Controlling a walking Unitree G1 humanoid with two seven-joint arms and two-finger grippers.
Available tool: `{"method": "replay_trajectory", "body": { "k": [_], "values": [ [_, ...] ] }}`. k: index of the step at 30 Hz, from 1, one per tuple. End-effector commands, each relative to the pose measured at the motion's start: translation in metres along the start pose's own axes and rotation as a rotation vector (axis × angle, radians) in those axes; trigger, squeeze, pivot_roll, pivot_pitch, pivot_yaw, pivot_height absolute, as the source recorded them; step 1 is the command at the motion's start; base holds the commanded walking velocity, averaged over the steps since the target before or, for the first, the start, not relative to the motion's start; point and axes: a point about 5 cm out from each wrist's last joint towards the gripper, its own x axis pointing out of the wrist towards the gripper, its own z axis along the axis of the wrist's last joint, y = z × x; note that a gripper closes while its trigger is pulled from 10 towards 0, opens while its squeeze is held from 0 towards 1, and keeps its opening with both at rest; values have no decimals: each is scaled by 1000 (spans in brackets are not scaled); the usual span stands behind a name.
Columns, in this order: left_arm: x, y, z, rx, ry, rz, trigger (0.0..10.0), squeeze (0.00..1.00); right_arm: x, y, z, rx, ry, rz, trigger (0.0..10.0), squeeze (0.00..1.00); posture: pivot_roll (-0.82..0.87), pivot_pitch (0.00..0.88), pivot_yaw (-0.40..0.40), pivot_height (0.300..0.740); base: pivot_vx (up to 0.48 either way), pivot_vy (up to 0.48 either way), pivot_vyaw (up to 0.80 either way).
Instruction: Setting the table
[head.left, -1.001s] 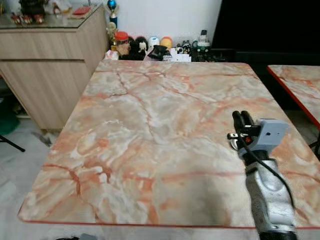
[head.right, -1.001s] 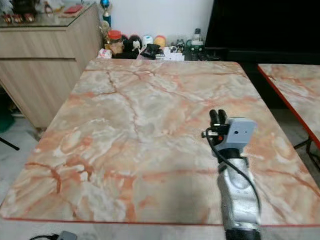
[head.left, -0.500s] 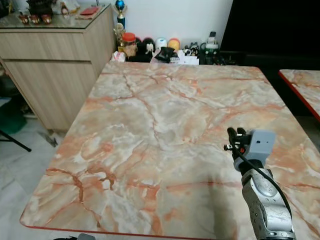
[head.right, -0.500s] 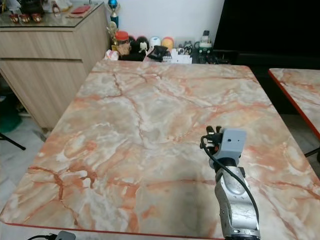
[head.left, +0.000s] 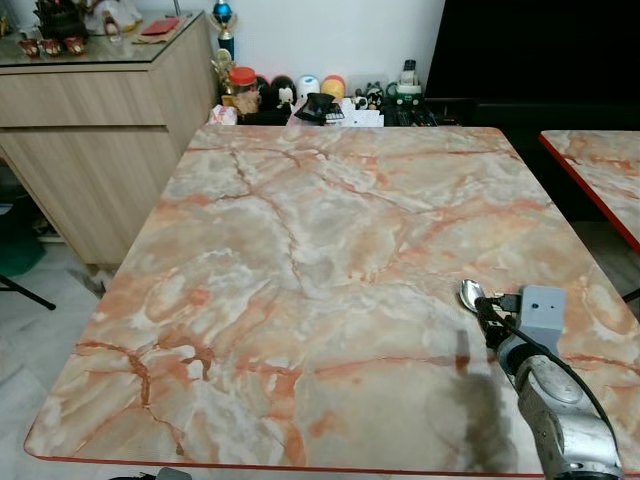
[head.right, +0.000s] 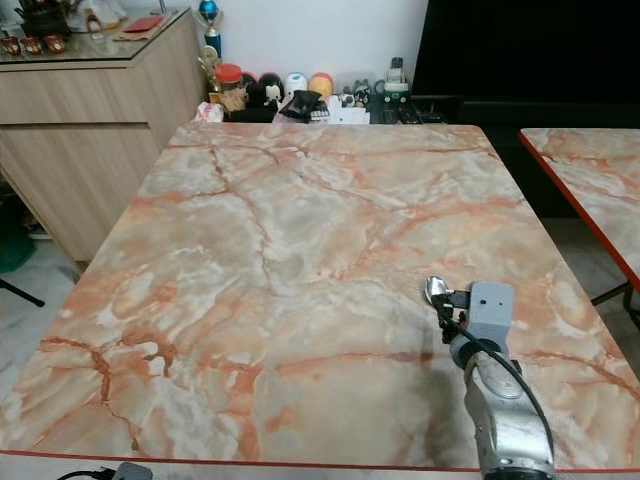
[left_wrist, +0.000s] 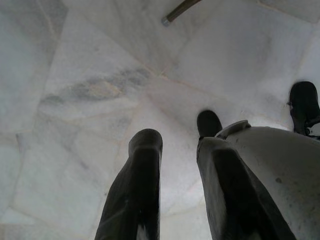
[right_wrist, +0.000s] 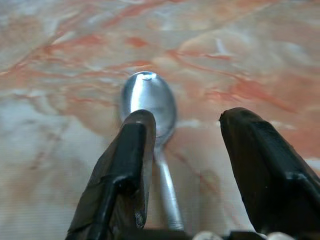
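Spoon (right_wrist: 149, 102) flat on table (head.left: 300, 230), right claw (right_wrist: 192, 150) spread.

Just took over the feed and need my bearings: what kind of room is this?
Probably a home dining area: a marble-look table with a spoon at the right hand, a wooden sideboard beside it, and toys and figurines along the far wall.

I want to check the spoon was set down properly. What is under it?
The spoon lies on the marble table, bowl resting on the orange-veined top. The open right gripper straddles its handle, whose rear end is hidden behind the fingers.
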Motion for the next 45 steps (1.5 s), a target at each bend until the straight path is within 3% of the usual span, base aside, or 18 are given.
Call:
{"method": "replay_trajectory", "body": {
  "k": [1, 16, 45],
  "values": [
    [-2, 2, -9, 0, 34, 4, 10000, 0, 1, -5, 4, 21, -10, -10, 10000, 0, -9, 104, 22, 740, 0, 0, 0],
    [-2, 2, -8, 19, 38, -3, 10000, 0, 0, -1, -1, 59, 14, 109, 10000, 0, -16, 89, 31, 740, 0, 0, 0],
    [-3, 3, -11, 5, 43, 5, 10000, 0, 13, 11, -17, 99, 92, 144, 10000, 0, -1, 119, 30, 740, 0, 0, 0]
  ]
}}
